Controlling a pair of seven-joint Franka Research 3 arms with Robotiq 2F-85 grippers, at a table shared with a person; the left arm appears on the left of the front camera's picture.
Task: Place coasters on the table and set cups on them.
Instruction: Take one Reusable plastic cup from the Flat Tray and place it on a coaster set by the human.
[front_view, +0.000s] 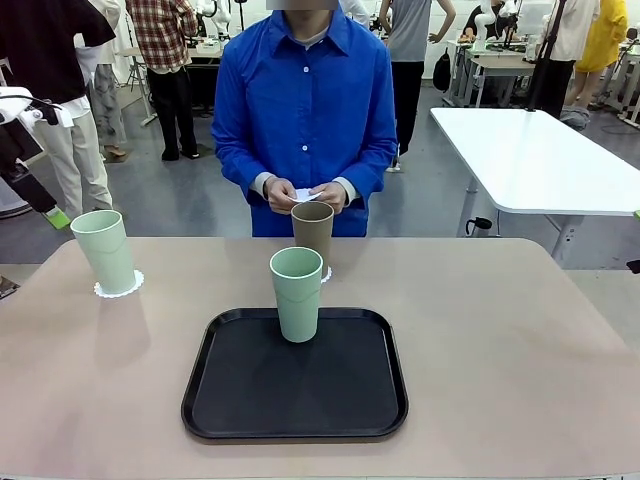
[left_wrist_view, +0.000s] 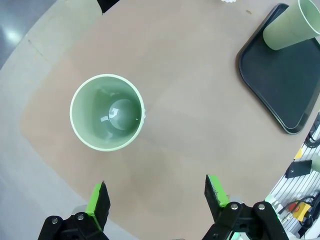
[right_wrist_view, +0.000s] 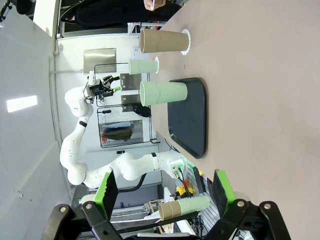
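My left gripper (left_wrist_view: 156, 200) and right gripper (right_wrist_view: 162, 192) gape wide, empty; the mint cup (front_view: 297, 293) stands at the tray's (front_view: 230, 400) far edge; I'd grip mid-wall, lift straight, centre it on the person's coaster (front_view: 305, 194).

Table (front_view: 500, 330) with tray (front_view: 300, 392), two coasters (front_view: 133, 285)

Bright, even light all round, seemingly from overhead. The front view is sharp right to the edges. Shadows on the table (front_view: 500, 330) are soft and faint, like the pale one in front of the left mint cup (front_view: 104, 250). The black tray (front_view: 240, 400) only gets a dull sheen, while the white table (front_view: 540, 160) is nearly washed out. In the left wrist view there are small glints inside that cup, glare on the floor (left_wrist_view: 10, 35), and the tray edge bows from the wide lens. The right wrist view has a bright patch on the ceiling (right_wrist_view: 22, 103).
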